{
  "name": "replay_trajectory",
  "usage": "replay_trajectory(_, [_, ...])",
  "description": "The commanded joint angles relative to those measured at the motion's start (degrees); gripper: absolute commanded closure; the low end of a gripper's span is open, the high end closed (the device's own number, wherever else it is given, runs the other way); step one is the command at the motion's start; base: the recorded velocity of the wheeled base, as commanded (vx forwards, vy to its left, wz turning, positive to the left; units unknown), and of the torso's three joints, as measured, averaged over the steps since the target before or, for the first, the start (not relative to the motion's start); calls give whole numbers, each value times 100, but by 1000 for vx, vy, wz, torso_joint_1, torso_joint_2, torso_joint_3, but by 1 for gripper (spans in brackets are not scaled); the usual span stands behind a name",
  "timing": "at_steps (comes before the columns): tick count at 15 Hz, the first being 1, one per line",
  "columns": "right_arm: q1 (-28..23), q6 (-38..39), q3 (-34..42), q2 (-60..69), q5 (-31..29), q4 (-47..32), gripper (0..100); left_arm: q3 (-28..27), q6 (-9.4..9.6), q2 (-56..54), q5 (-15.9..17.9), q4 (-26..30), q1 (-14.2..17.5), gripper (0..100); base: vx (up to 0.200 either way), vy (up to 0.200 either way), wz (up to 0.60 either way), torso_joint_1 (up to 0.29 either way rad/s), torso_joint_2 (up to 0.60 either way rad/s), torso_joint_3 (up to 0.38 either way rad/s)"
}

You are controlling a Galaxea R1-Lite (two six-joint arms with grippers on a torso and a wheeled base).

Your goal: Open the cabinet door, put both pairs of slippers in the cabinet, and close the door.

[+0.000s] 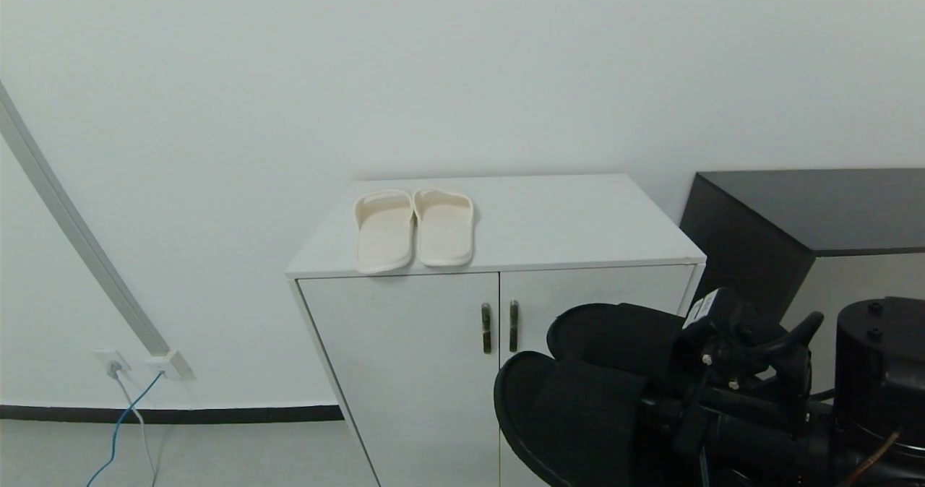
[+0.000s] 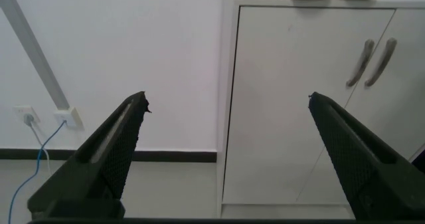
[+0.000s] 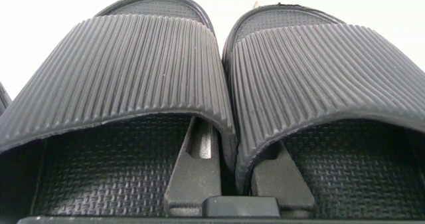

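Early in the task, judging by the cabinet [image 1: 405, 371]: no door opened yet, both handles [image 1: 486, 327] side by side on the shut front, ahead of the left gripper [image 2: 227, 98], spread wide and holding nothing. Pinching the black slippers [image 1: 578, 393] as a pair in the right gripper [image 3: 236, 137], one finger inside each shoe, pressing the two inner walls together; held low, toes pointing away from the wrist, just before the right-hand door. Up on the cabinet top, well above and beyond both grippers, the white slippers [image 1: 413, 228], lying side by side and untouched. Left to do, by this reading: pull a door open, most likely with the free left gripper; slide the black pair inside; fetch the white pair down and stow it too; then push the door shut. No telling yet how the space inside is laid out.
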State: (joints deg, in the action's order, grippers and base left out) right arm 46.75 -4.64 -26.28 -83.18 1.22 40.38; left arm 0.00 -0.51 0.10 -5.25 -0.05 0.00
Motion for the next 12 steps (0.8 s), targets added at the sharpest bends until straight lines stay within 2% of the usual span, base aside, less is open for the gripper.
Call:
replay_trajectory(1, [9, -1, 0, 3, 1, 5, 100, 0, -2, -1, -2, -4, 0, 0, 0, 0, 0, -217, 540, 320])
replay_trajectory(12, [18, -1, 44, -14, 10, 5, 100, 0, -2, -1, -2, -4, 0, 0, 0, 0, 0, -172, 500, 327])
